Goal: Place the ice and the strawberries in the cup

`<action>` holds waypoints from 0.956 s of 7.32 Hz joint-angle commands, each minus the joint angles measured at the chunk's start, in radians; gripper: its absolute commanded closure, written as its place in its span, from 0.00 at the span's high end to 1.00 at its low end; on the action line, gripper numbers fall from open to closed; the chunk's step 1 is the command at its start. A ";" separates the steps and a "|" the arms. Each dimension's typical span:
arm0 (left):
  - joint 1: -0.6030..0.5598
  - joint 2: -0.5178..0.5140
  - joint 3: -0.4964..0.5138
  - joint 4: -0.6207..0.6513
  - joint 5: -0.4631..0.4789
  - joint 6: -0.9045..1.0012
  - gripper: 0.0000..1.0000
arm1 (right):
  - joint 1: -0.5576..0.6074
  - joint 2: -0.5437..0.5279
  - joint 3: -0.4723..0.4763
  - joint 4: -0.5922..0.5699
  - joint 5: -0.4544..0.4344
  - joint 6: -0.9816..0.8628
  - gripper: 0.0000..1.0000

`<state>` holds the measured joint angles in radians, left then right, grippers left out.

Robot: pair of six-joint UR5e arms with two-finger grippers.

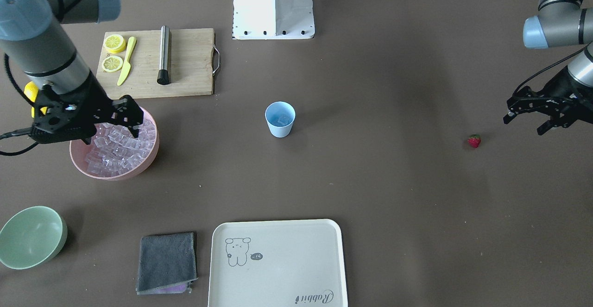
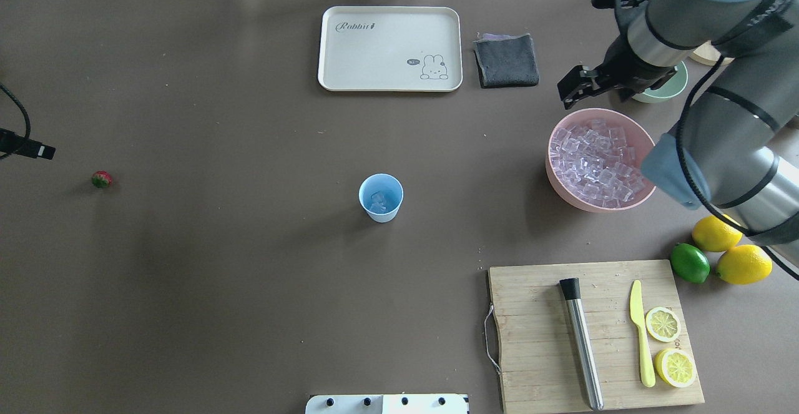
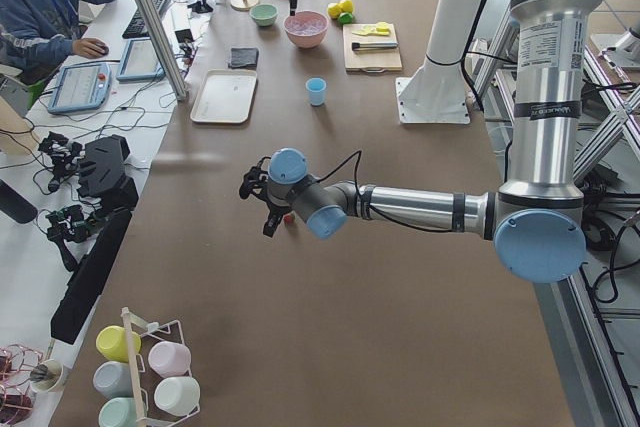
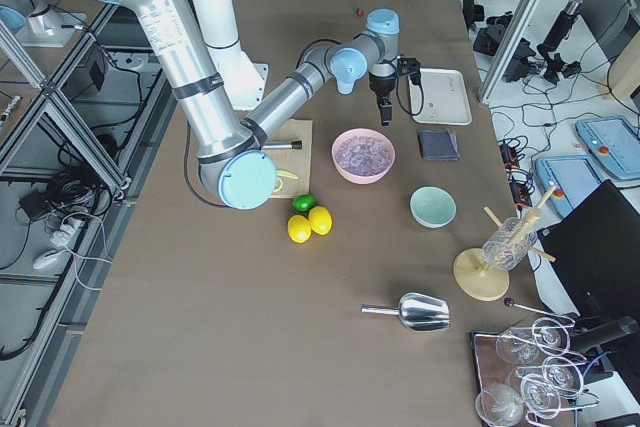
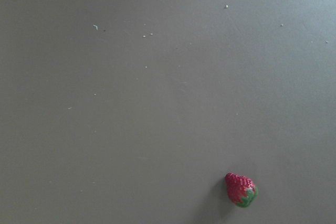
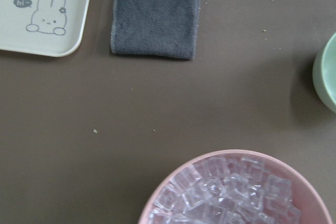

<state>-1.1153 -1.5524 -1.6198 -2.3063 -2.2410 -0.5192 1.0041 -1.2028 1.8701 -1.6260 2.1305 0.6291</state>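
Right gripper (image 1: 137, 125) jaws open over ice (image 1: 120, 152) in pink bowl (image 1: 143, 166), left gripper (image 1: 523, 124) jaws open near strawberry (image 1: 474, 140), cup (image 1: 280, 119) with ice on tabletop (image 1: 370, 182)

cutting board (image 2: 530, 339) w/ muddler (image 2: 582, 342), yellow knife (image 2: 640, 333), 2 lemon halves (image 2: 663, 324); tray (image 2: 374, 52) just beside grey cloth (image 2: 506, 60).

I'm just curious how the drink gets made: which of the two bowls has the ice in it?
The pink bowl, heaped with ice cubes; the pale green bowl has nothing in it.
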 commanded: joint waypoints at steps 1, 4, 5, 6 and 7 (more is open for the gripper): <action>0.104 -0.018 -0.028 0.001 0.075 -0.106 0.98 | 0.218 -0.253 0.006 0.107 0.155 -0.385 1.00; 0.129 -0.020 -0.031 0.001 0.090 -0.178 0.98 | 0.456 -0.515 0.000 0.120 0.180 -0.694 1.00; 0.129 -0.023 -0.029 0.001 0.083 -0.195 0.98 | 0.523 -0.602 -0.003 0.120 0.180 -0.693 1.00; 0.134 -0.024 -0.029 -0.001 0.084 -0.203 0.98 | 0.589 -0.651 -0.021 0.127 0.177 -0.706 1.00; 0.162 -0.026 -0.028 -0.002 0.090 -0.261 0.98 | 0.609 -0.659 -0.023 0.127 0.180 -0.706 1.00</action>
<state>-0.9770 -1.5763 -1.6488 -2.3069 -2.1550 -0.7282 1.5595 -1.8208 1.8558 -1.5013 2.3087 -0.0657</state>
